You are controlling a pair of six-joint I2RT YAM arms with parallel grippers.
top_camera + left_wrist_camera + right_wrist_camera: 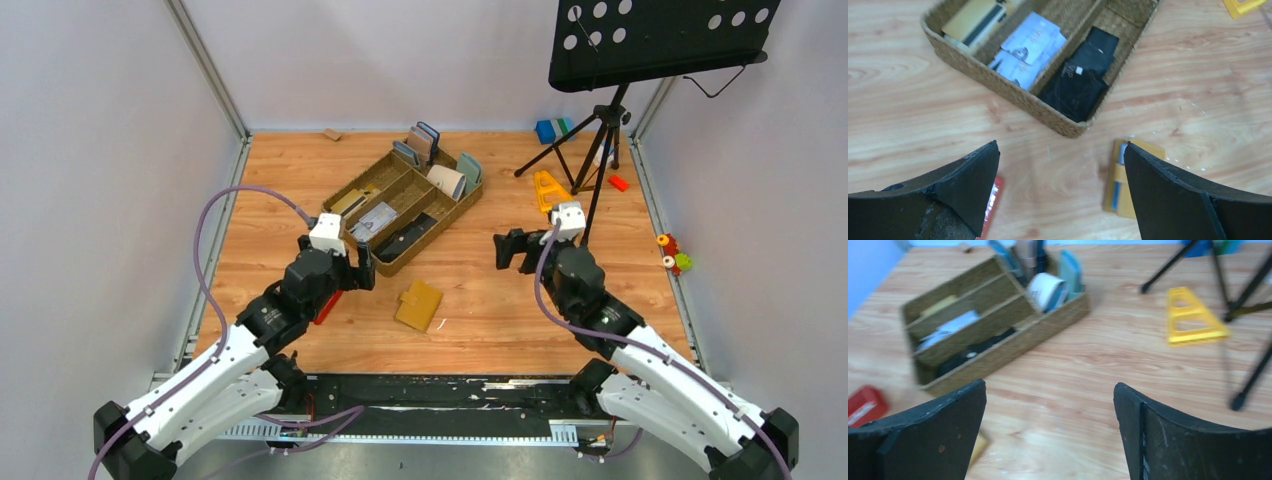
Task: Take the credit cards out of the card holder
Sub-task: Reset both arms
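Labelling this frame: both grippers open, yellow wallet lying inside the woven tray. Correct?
Not quite. The yellow wallet lies on the table, outside the woven tray and nearer the arms; the top external view shows it. Both the left gripper and the right gripper are open, as you said.

A woven divided tray (pixel 442 226) is set mid-way across a wooden table (pixel 500 310). A long black slab (pixel 408 241) is laid in its nearest compartment, and wallets (pixel 428 142) are stood upright at its far end. A yellow triangular frame (pixel 550 190) is placed beside a black music stand (pixel 660 40).
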